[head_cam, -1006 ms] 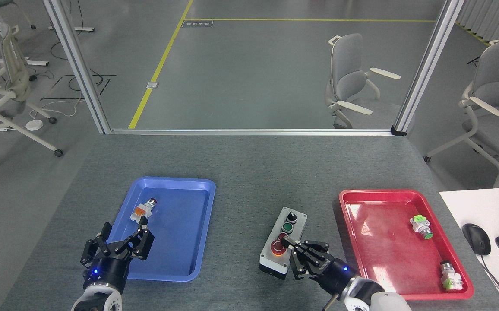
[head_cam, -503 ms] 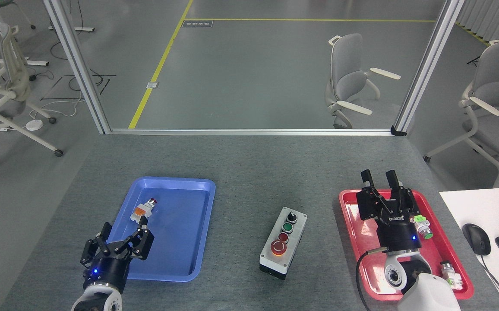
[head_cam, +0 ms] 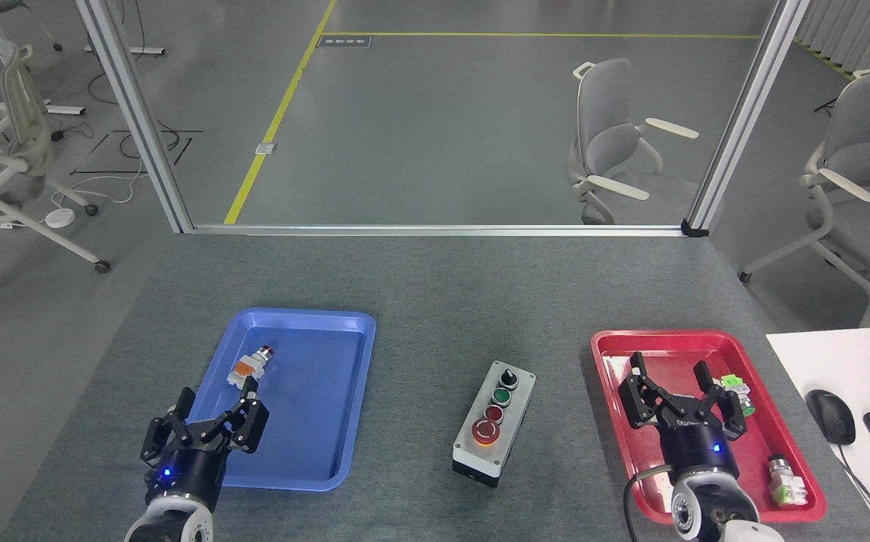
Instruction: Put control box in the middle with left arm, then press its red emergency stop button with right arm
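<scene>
Your control box sits on the bare grey felt of the middle, between the blue tray and the red tray, its long axis tilted slightly. It looks already placed.

Your left gripper hovers at the near left corner of the blue tray with its fingers spread and nothing between them. The control box lies well to its right and slightly farther. The small orange-white switch lies just beyond its fingertips, inside the blue tray; leave it alone.

Your right gripper stands over the red tray, fingers spread wide and empty. The control box is well to its left, at about the same depth. The red emergency stop button is the nearest in the row on the box's top face, with the smaller red button, the green button and the black knob running away from you beyond it.

Whether the stop button has been pushed in, you cannot tell from this view. If it has not, the next move calls for you to carry the right gripper leftward, clear of the red tray's rim, until it is above the big red cap. Draw the fingers together first, so one blunt tip meets the cap. Come straight down, since a slanted push could slide the box or catch the smaller red button.
</scene>
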